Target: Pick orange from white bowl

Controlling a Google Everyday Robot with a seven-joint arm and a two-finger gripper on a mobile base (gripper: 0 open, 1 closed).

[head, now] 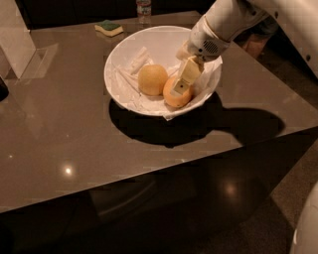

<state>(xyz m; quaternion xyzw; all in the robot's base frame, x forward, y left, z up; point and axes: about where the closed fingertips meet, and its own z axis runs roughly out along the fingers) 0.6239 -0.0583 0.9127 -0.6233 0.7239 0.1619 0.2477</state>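
The white bowl (pixel 130 55), lined with crumpled white paper, stands on the brown table. The orange (pixel 174 99) lies in the bowl's front right part. A paler, yellower fruit (pixel 152 79) lies just left of it and touches it. My gripper (pixel 181 84) reaches down into the bowl from the upper right. It sits right on the top of the orange and covers part of it. The white arm (pixel 218 30) hides the bowl's far right rim.
A green and yellow sponge (pixel 109 28) and a clear bottle (pixel 143 9) stand at the table's far edge, behind the bowl. A pale upright object (pixel 15 39) is at the far left. The table's front edge and right corner drop to a dark floor.
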